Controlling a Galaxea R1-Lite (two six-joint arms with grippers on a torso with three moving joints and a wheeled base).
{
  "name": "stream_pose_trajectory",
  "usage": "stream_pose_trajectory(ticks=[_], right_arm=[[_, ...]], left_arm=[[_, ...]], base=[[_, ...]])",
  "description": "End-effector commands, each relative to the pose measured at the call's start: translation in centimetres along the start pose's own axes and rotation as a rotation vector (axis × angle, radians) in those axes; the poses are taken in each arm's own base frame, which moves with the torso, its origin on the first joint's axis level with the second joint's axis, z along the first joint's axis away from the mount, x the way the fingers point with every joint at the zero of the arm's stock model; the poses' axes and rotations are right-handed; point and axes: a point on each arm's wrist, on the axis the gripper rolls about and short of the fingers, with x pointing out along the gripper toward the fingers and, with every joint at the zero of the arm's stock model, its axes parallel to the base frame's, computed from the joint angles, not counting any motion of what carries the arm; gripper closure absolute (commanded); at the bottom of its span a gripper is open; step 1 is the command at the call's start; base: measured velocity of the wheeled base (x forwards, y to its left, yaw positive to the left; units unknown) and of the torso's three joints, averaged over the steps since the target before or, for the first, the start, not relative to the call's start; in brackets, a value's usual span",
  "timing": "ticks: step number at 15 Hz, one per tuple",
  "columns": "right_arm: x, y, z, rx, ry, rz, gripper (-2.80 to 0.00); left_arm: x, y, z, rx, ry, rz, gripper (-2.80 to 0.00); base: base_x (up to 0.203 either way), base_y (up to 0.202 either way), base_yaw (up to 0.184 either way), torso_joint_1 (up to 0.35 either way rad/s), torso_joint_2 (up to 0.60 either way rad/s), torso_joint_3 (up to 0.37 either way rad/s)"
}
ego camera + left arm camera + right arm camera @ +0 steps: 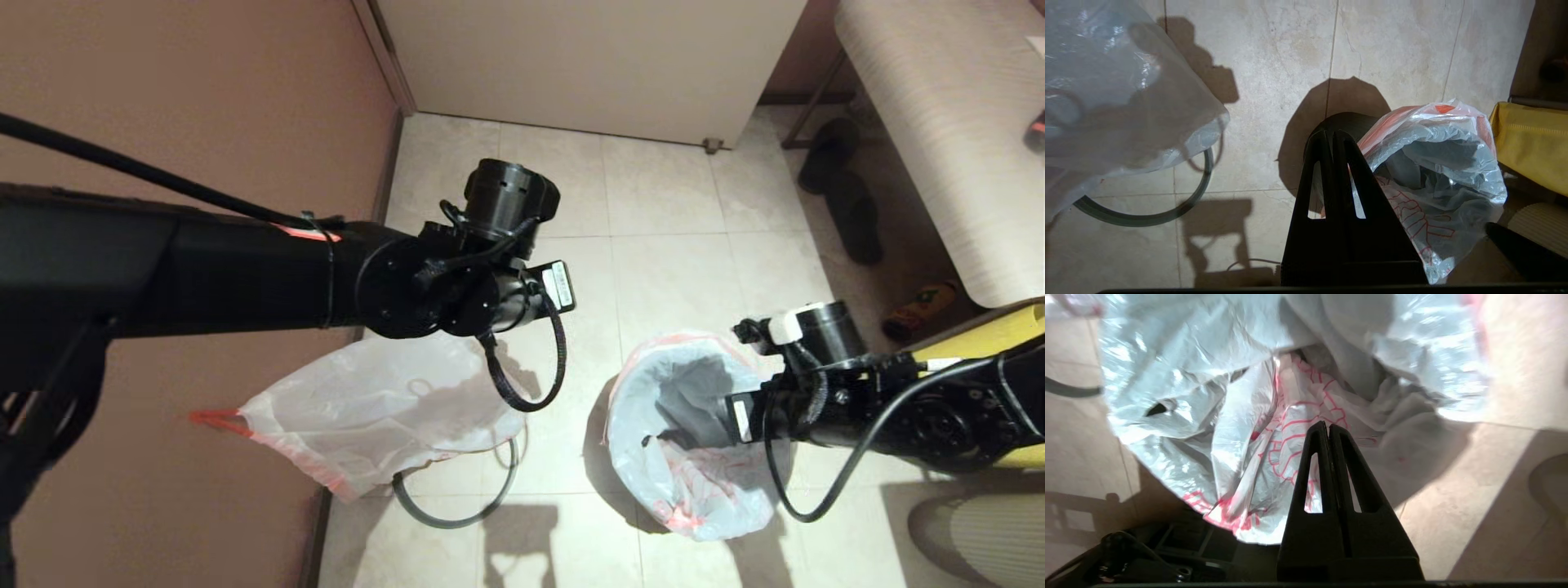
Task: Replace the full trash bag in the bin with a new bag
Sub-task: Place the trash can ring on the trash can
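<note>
Now new bag (694,441) drapes over bin (1345,122) mouth, printed side crumpled inside. Right gripper (1328,428) pressed shut, empty, above bag opening. Left gripper (1329,134) shut too (holding nothing), raised beside bin. Full trash bag (367,408) lies on floor by wall, over grey rim ring (457,510).

Plastic bags: two — the full trash bag (375,408) lying on the floor and the new bag (694,457) printed in red-orange, draped in and over the bin.
Bins: one, the bin (1347,122), mostly covered by the printed bag.
Grey rim rings: one, the hoop (457,506) on the tiles, partly under the bulgy bag.
Grippers: two, the left gripper (1332,136) and the right gripper (1328,428).
Yellow fabric bags: one (1531,143).
Dark slippers: two (845,192) by the bench.
</note>
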Motion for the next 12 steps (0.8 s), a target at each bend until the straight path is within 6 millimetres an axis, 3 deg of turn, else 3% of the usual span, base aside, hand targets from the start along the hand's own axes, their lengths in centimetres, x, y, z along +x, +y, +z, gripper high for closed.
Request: stream_pose_trajectory(ticks=[1, 4, 7, 10, 12], right_arm=[[-5.0, -0.8, 1.6, 0.027, -0.123, 0.002, 0.0], [-9.6, -2.4, 2.1, 0.05, -0.207, -0.048, 0.0], [-14.1, -5.0, 0.8, -0.007, -0.167, -0.152, 0.0], [-20.5, -5.7, -1.6, 0.024, -0.203, -0.171, 0.0], [-23.6, -6.3, -4.1, 0.04, -0.176, -0.189, 0.0]], left_arm=[[-1.8, 0.9, 0.5, -0.002, -0.029, 0.043, 0.0], [-5.8, 2.5, 1.0, 0.008, -0.06, 0.055, 0.0], [-8.1, 4.5, 0.1, 0.079, -0.017, 0.15, 0.0], [-10.6, 6.4, -1.8, 0.094, 0.066, 0.221, 0.0], [-12.4, 8.1, -1.6, 0.082, 0.045, 0.252, 0.0]], base=[[0.0, 0.0, 0.0, 0.0, 0.0, 0.0], [0.0, 0.0, 0.0, 0.0, 0.0, 0.0], [0.0, 0.0, 0.0, 0.0, 0.0, 0.0], [0.0, 0.0, 0.0, 0.0, 0.0, 0.0], [0.0, 0.0, 0.0, 0.0, 0.0, 0.0]])
